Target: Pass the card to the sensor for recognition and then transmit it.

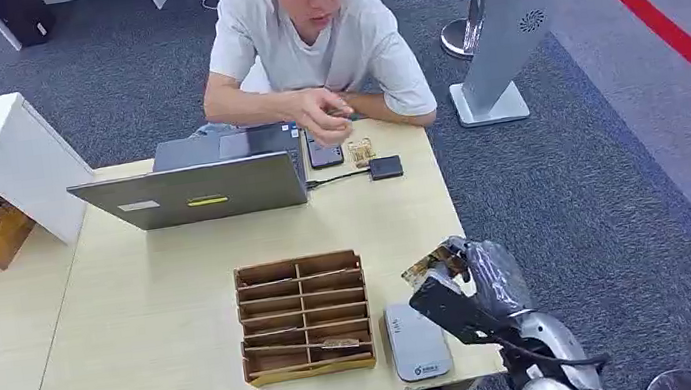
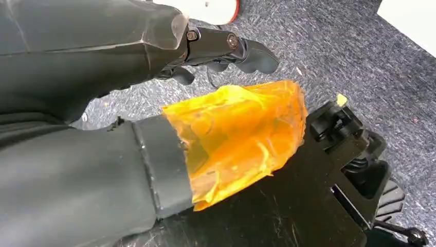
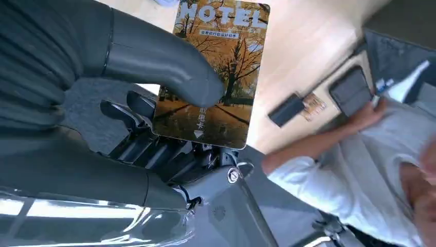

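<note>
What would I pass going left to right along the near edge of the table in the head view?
Cardboard divider tray → grey card sensor → robot's right hand holding the hotel card.

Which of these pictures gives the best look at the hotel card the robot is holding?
The right wrist view: the card is close, its printed face readable, pinched by the right hand. The head view shows it small and edge-on beside the sensor. The left wrist view looks at carpet.
</note>
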